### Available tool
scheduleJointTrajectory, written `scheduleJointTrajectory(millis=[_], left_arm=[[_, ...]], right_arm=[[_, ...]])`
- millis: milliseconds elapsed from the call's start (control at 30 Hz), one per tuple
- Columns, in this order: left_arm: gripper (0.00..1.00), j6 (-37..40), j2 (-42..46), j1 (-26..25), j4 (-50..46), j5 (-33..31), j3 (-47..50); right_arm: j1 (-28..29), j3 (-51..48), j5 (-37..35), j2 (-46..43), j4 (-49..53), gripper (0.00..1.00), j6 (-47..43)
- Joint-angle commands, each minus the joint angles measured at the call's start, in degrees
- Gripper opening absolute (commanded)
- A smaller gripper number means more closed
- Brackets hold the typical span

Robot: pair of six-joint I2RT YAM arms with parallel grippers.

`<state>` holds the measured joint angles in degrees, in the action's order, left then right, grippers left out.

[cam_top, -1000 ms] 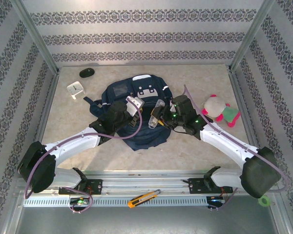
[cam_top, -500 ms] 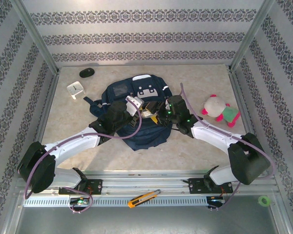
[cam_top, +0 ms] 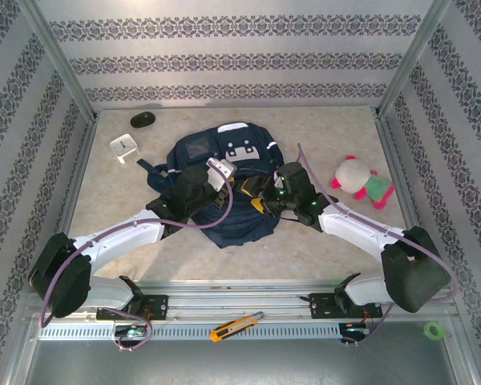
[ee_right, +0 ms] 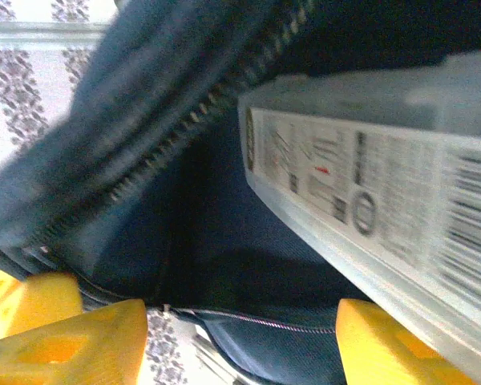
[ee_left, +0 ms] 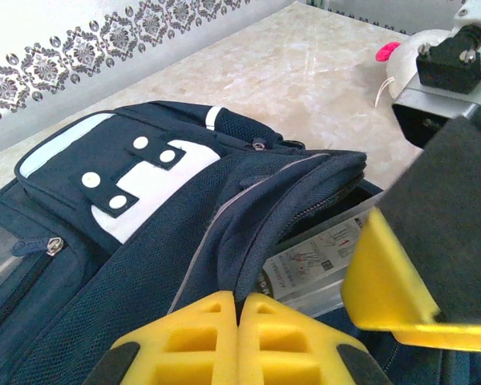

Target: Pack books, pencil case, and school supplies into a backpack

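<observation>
Navy backpack (cam_top: 242, 227) is lying mid-table, its mouth being held up by the left gripper (ee_left: 239, 309), jaws pinching together on the zipper-edge fabric, while the right gripper (ee_right: 240, 341) is hovering at the opening with fingers spread apart, a silver-white barcode-labelled box (ee_right: 369, 184) sitting inside the mouth beside one finger.

Lab test booth: aluminium frame (cam_top: 60, 60), wallpapered panels (cam_top: 232, 56), marble tabletop (cam_top: 112, 200).

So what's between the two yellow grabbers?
A pale labelled box, lying in the open mouth of the backpack. The left wrist view shows it between the left gripper and a yellow finger of the right gripper.
</observation>
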<state>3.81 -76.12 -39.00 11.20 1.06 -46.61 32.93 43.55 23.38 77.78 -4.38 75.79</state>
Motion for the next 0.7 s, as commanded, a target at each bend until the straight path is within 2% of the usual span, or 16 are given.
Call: scheduleJointTrajectory(millis=[0,133,333,433,533,667], left_arm=[[0.04,-0.21,2.49,-0.15,5.6,0.1,-2.18],[0.04,0.29,2.48,-0.21,5.34,-0.26,-1.98],[0.04,0.1,2.46,-0.2,5.33,0.09,-1.66],[0.04,0.14,2.31,-0.21,5.43,0.26,-1.74],[0.04,0.14,2.17,-0.2,5.54,0.43,-1.75],[0.04,-0.03,2.21,-0.21,5.55,0.53,-1.6]], right_arm=[[-0.97,2.4,3.95,-0.62,4.38,0.64,-3.8],[-1.44,4.42,7.4,-2.03,7.32,0.64,-6.82],[-6.2,5.44,8.35,-8.14,17.02,0.47,-11.57],[-9.16,6.76,7.28,-8.96,23.1,0.44,-15.17],[-11.72,6.99,6.59,-7.94,24.54,0.38,-16.9],[-12.29,7.73,4.12,-5.45,24.67,0.32,-18.63]])
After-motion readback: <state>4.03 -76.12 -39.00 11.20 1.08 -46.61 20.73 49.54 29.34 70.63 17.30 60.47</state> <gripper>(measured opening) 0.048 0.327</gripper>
